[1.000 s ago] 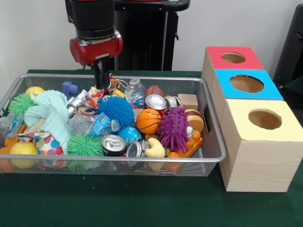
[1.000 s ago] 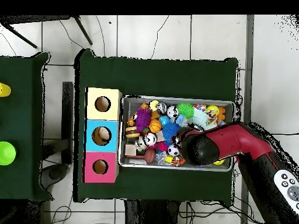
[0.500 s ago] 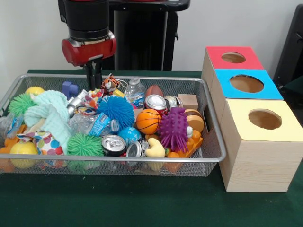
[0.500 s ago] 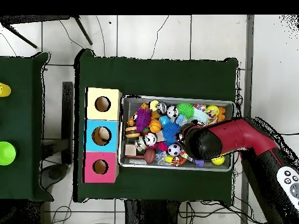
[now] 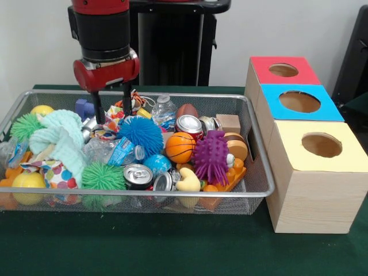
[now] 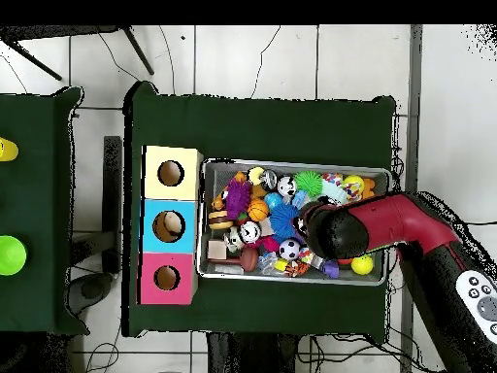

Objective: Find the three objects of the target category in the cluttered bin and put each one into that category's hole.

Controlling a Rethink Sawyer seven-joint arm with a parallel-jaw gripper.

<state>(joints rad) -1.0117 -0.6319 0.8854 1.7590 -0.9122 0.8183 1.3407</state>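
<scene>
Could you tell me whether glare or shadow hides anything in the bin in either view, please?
Front view: even light, small glints on the can tops, nothing hidden; the open hand reads clearly over the wire bin. Overhead view: the red arm covers part of the bin's contents.

From my feed, the worktop (image 5: 172,247) wears a dark green cloth. Behind it I see a plain pale wall (image 5: 287,29). Looking down, the floor (image 6: 243,58) around the worktop is pale tile with dark joints, and thin cables (image 6: 175,73) trail over it. Left of the worktop sits a second green-covered table (image 6: 39,194), carrying a yellow cup (image 6: 6,149) and a green cup (image 6: 10,255) at its left edge. Dark legs (image 6: 136,49) cross the floor beyond the worktop's far-left corner.
</scene>
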